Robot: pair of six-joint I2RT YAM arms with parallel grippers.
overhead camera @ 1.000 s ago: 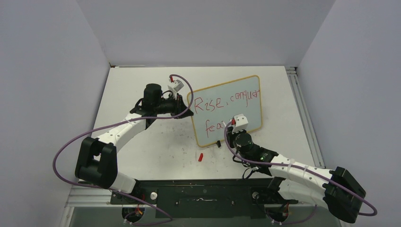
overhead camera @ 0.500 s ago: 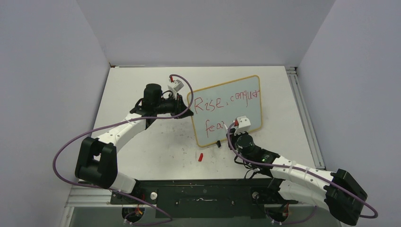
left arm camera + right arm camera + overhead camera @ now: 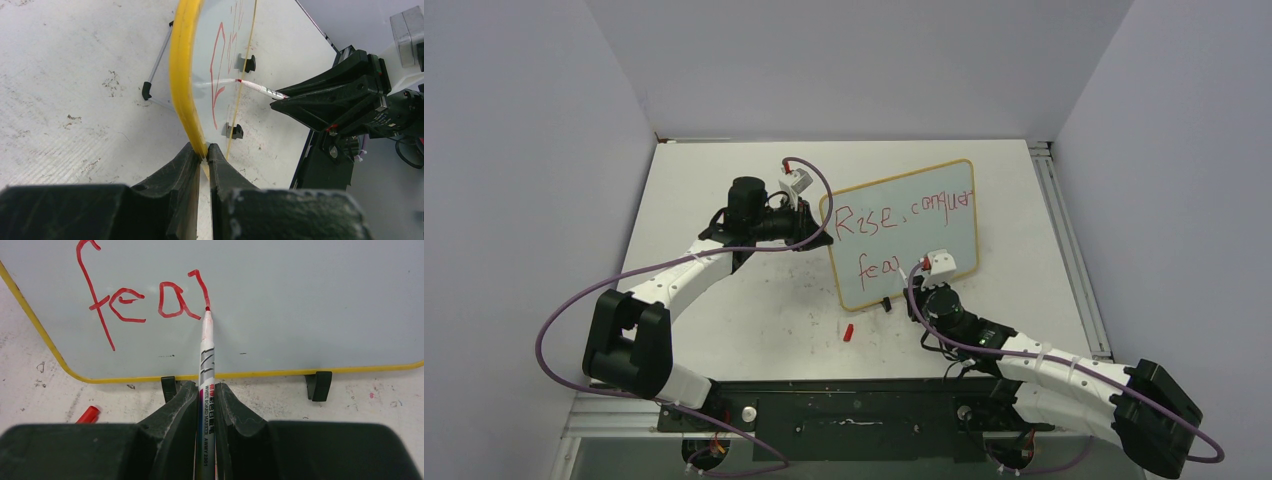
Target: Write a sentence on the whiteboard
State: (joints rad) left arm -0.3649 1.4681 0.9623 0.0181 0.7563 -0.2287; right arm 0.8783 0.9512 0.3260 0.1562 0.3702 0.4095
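Right now the right gripper [image 3: 206, 390] is clenched on a whiteboard marker [image 3: 206, 347]. The marker's long axis runs straight out between the fingers, so the barrel continues the line of the gripper. Its red tip points forward, away from the wrist, and touches the whiteboard [image 3: 310, 305] directly ahead of the fingers. The contact is at the lower end of a short slanted stroke just right of the "a".

The sentence [image 3: 130, 302] lies ahead and to the left of this gripper. Its lower line reads "fea" plus that one stroke. From the top view an upper line reads "Rise, conquer", farther from the gripper. The lettering runs along the board's long axis, which stretches crosswise in front of the right gripper.

The board's bottom frame edge sits just beyond the fingertips, resting on two black clip feet [image 3: 318, 385]. One foot is half hidden beside the left finger; the other is well off to the right. A red cap [image 3: 88, 414] lies on the table [image 3: 370, 405] low to the gripper's left, apart from the board.

The left gripper [image 3: 202, 152] is clamped on the board's yellow frame at its rounded end. From there the board extends edge-on, straight away from those fingers.
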